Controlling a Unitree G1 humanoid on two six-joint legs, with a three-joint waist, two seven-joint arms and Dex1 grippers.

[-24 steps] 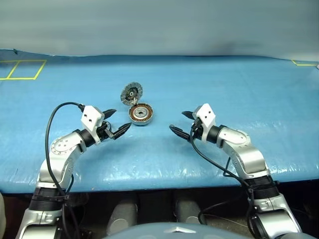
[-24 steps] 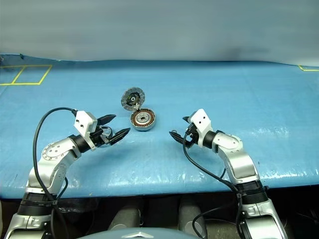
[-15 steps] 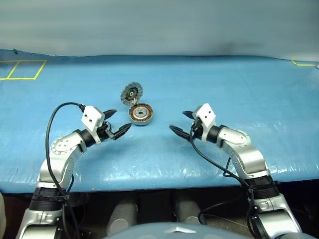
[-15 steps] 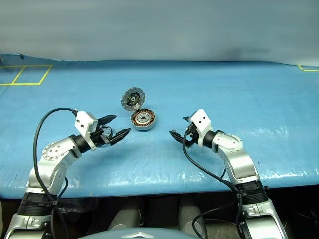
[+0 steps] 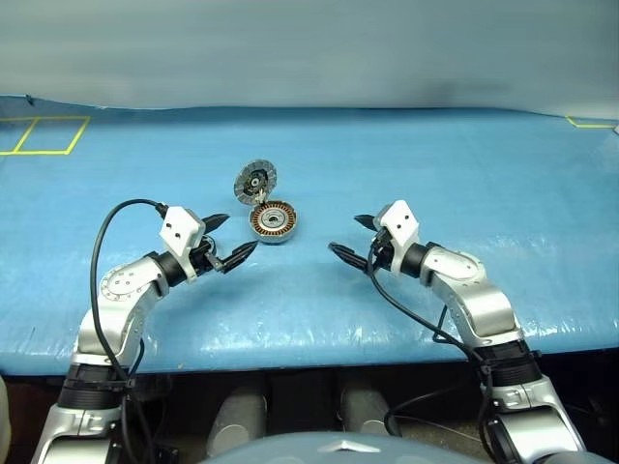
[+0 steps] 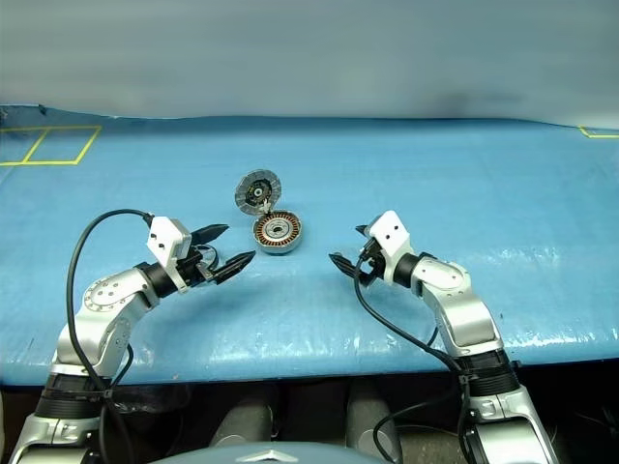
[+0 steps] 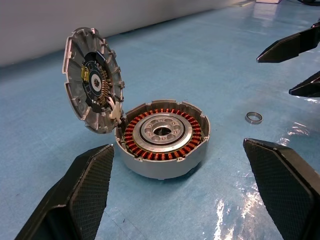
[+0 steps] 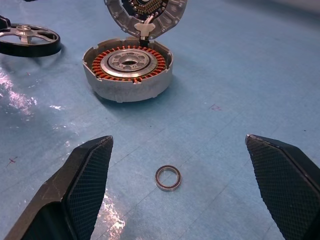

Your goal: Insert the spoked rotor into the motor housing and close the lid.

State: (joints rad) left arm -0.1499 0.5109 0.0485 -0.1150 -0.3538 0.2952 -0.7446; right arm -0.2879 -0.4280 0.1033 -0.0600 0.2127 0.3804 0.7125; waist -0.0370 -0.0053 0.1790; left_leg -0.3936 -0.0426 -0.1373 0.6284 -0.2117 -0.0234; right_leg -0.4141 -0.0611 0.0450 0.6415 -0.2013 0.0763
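The motor housing [image 5: 273,221] lies on the blue table, a silver puck with copper windings around a grey centre. Its lid [image 5: 255,180] stands up open from the far edge, ribbed inner face showing. The spoked rotor [image 8: 29,39] lies flat on the table beside the housing, on the left gripper's side. My left gripper [image 5: 238,233] hovers open just left of the housing, with nothing between its fingers. My right gripper [image 5: 344,234] is open and empty to the housing's right, pointing toward it.
A small loose metal ring [image 8: 168,177] lies on the table between the right gripper and the housing. The blue cover [image 5: 464,164] spreads wide all round, with yellow tape squares [image 5: 44,134] at the far left and a grey wall behind.
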